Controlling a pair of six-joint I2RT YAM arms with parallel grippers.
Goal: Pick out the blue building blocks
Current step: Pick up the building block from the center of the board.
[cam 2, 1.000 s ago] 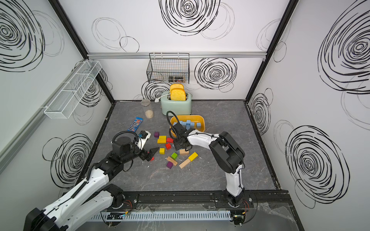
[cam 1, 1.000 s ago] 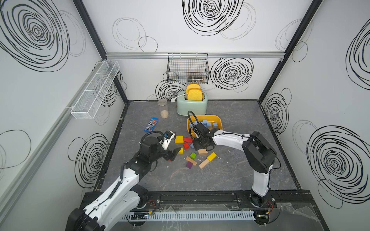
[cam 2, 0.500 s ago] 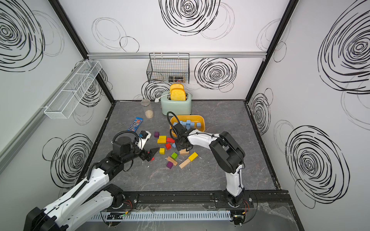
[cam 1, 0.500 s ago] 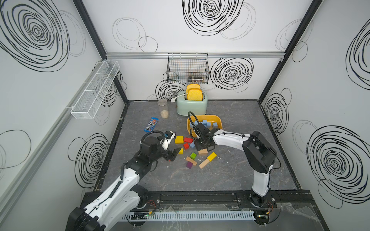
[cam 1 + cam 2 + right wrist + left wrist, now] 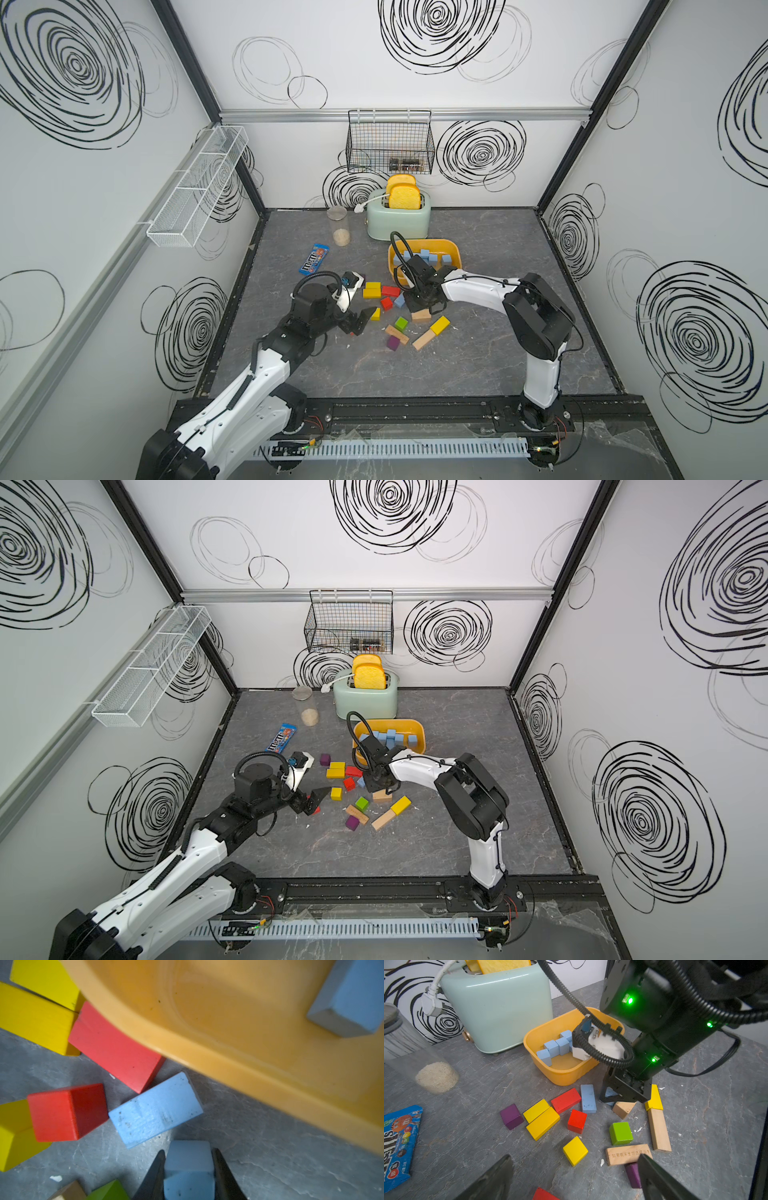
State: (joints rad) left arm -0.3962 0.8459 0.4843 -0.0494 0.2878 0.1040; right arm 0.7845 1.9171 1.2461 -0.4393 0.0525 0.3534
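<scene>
Right now my right gripper (image 5: 188, 1152) is clamped on a blue cube (image 5: 188, 1180) down at the table (image 5: 695, 1126), just beside the tub (image 5: 562, 1076). A blue brick (image 5: 155, 1109) lies close by, next to a red cube (image 5: 66, 1111); more blue blocks (image 5: 556, 1047) sit in the tub. My left gripper (image 5: 574, 1159) hangs wide open

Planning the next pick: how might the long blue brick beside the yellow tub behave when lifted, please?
The blue brick looks like rigid painted wood, so it probably won't bend. Lying flat-faced, it shouldn't roll. Gripped off-centre, its length might swing in the jaws.
</scene>
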